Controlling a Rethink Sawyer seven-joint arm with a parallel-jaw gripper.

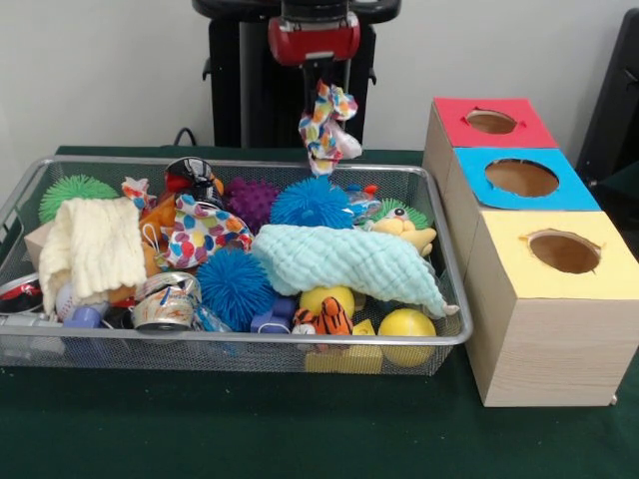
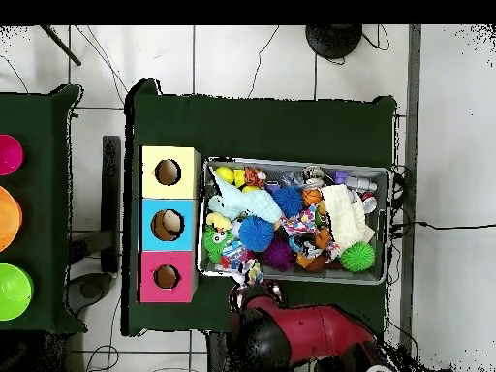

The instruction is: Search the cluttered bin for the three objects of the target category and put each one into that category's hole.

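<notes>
- Claw [image 1: 321, 88]: hangs above the far rim of the bin, clamped on one polka-dot cloth [image 1: 327, 128]. The cloth dangles clear of the bin contents, over the rear edge toward the right half.
- Overhead view: claw [image 2: 248, 278] and cloth [image 2: 250, 271] sit at the bin's edge nearest the red arm [image 2: 310, 329], close to the pink box.
- Wire bin [image 1: 20, 200]: one, silver mesh, on the green worktop [image 1: 300, 429], packed full.
- Second polka-dot cloth [image 1: 200, 232]: one, lying in the bin left of centre, partly over other toys.
- Spiky balls: four counted. Two blue [image 1: 312, 203] [image 1: 236, 287], one purple [image 1: 250, 200], one green [image 1: 75, 190] at the far left corner. Another green spiky patch [image 1: 404, 212] shows behind the right end; cannot tell what it is.
- Plain cloths: two. One cream knit [image 1: 92, 244] at left, one pale mint muslin [image 1: 349, 261] draped across centre right.
- Smooth yellow balls: two [image 1: 406, 334] [image 1: 327, 299] near the front rim.
- Tiger-striped toy [image 1: 325, 319]: one, at the front right before the left yellow ball.
- Crushed can [image 1: 163, 304]: one, front left.
- Boxes with holes: three wooden ones in a row right of the bin, touching each other. Tops red [image 1: 449, 118] farthest, blue [image 1: 469, 175] in the middle, yellow [image 1: 509, 239] nearest. One round hole each.
</notes>
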